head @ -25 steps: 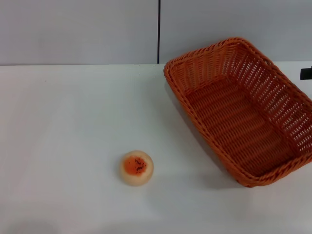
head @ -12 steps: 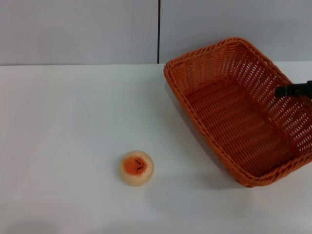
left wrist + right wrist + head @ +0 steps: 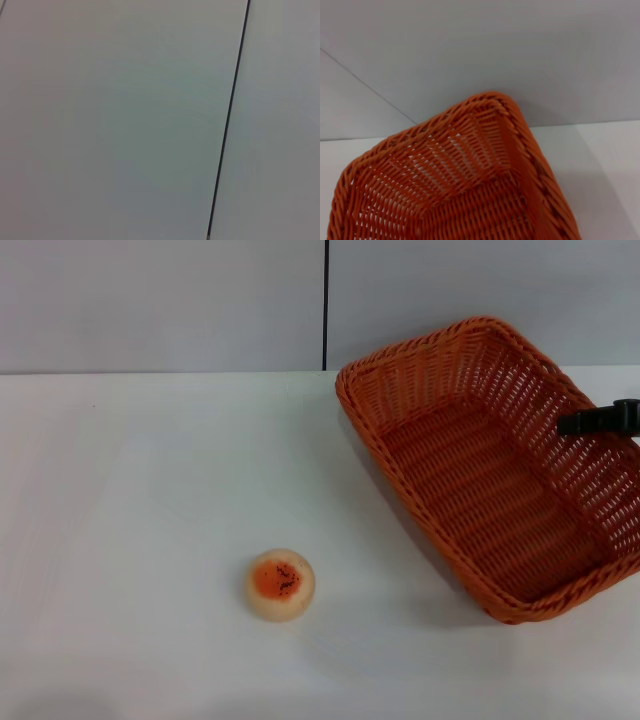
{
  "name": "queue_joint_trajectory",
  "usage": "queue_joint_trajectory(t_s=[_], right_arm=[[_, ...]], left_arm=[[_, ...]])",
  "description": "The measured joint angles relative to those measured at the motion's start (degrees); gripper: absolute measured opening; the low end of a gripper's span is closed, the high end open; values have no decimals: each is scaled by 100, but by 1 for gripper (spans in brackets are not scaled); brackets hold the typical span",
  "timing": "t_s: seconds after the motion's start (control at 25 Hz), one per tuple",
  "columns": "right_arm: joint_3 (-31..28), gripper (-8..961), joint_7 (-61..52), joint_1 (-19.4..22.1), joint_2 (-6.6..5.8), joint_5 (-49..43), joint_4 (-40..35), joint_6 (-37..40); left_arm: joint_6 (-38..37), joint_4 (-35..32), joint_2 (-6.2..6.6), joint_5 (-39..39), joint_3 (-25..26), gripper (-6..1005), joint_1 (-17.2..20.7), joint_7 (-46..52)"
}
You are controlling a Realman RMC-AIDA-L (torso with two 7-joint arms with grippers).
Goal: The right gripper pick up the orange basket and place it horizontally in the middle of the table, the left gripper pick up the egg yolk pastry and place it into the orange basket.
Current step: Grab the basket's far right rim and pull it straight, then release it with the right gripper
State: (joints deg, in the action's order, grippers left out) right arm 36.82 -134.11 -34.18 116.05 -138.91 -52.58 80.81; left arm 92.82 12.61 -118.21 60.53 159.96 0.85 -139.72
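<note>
The orange basket [image 3: 432, 366] stands empty at the right back of the white table [image 3: 150, 490], turned at an angle, with one corner running past the right edge of the head view. A black part of my right gripper [image 3: 598, 421] reaches in from the right, over the basket's right rim. The right wrist view looks down at a corner of the basket [image 3: 470, 165] from close above. The egg yolk pastry [image 3: 281, 584] lies alone on the table, left of the basket and nearer the front. My left gripper is out of view.
A grey wall [image 3: 160, 300] with a dark vertical seam [image 3: 326, 305] rises behind the table. The left wrist view shows only that wall [image 3: 125, 120] and its seam [image 3: 227, 125].
My right gripper has come in from the right edge and now hangs over the basket's right rim. The basket and the pastry have not moved.
</note>
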Motion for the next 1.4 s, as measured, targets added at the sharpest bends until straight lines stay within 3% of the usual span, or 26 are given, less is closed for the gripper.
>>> queue_joint_trajectory(t_s=[0.08, 0.2, 0.4, 0.8, 1.08, 1.32, 1.4], right_arm=[[4, 708, 22, -12, 5, -2, -16, 3], [59, 487, 54, -22, 17, 7, -40, -24], [322, 236, 62, -88, 34, 16, -81, -24], [983, 165, 848, -507, -55, 23, -397, 341], [987, 165, 2057, -1079, -89, 124, -457, 521], [963, 165, 3068, -1473, -168, 861, -56, 469], [947, 165, 3402, -1601, -194, 1106, 176, 422]], left_arm=[[2, -5, 0, -3, 0, 838, 9, 0], [-28, -25, 0, 1, 0, 838, 2, 0], [-46, -40, 0, 5, 0, 838, -32, -1], [-53, -22, 14, 11, 0, 837, 59, -11], [28, 10, 17, 11, 0, 836, 164, -12], [78, 13, 16, 11, 4, 836, 222, -14], [500, -1, 2, 11, 9, 835, 589, -301]])
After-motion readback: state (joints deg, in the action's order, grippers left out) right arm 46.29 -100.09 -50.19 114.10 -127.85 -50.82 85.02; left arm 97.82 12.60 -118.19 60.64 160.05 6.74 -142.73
